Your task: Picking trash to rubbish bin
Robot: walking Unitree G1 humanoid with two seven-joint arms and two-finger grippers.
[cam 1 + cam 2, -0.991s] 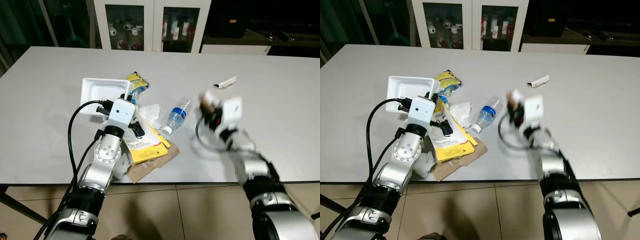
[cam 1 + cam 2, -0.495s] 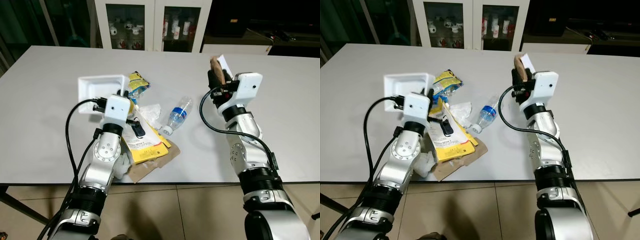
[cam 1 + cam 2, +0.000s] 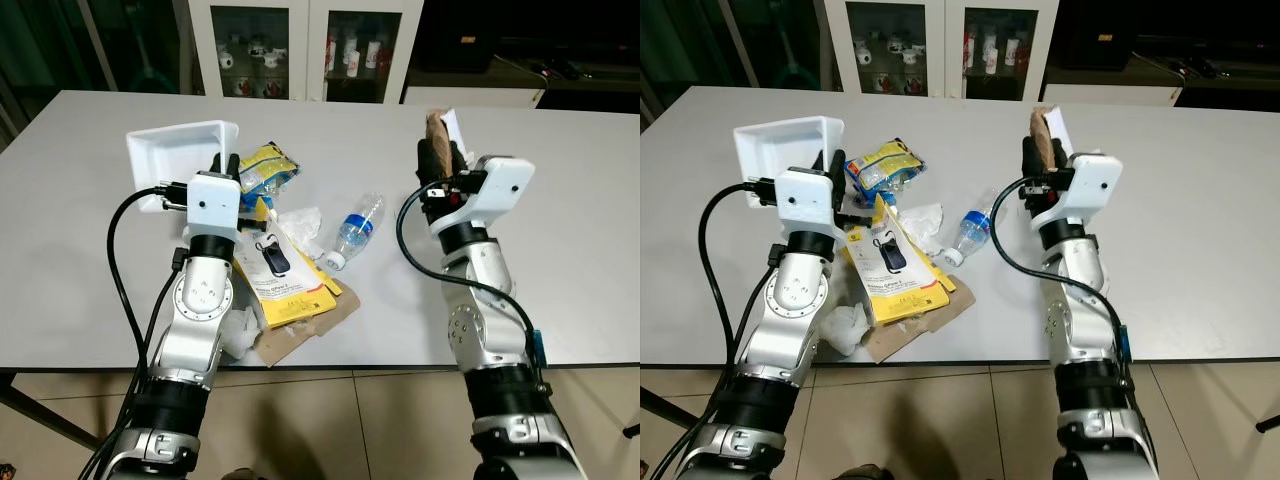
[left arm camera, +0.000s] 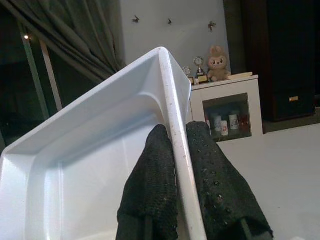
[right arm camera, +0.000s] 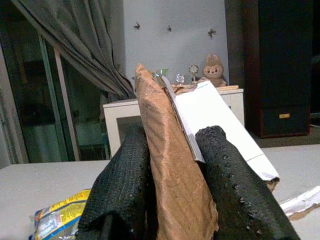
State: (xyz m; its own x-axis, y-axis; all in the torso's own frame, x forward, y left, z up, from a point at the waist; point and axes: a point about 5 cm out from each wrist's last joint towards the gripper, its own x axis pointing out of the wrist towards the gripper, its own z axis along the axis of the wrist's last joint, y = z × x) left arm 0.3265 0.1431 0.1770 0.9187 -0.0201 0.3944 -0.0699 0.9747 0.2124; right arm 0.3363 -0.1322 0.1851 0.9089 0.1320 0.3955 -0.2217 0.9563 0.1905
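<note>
Nearest to me, at the front edge of the grey worktop [image 3: 90, 300], lies a heap of litter: a crumpled white tissue [image 3: 843, 327], a flat piece of brown cardboard [image 3: 300, 330], and on it a yellow card package [image 3: 285, 280] with a dark item printed on it. Just beyond these sit another crumpled white wrapper [image 3: 300, 225] and a plastic bottle [image 3: 355, 230] lying on its side, blue label showing, cap toward me.

My left tool [image 3: 222, 165] is raised above the heap, its two black fingers [image 4: 155, 180] pinching the rim of a white tray [image 3: 175, 150], which is tilted up off the worktop. Beside the tray lies a yellow snack bag [image 3: 265, 170].

My right tool [image 3: 440, 160] is lifted over the right of the worktop, fingers pressed onto a brown paper scrap [image 5: 172, 185] with a white card behind it.

Farther back stands a white glass-door cabinet [image 3: 305, 50].
</note>
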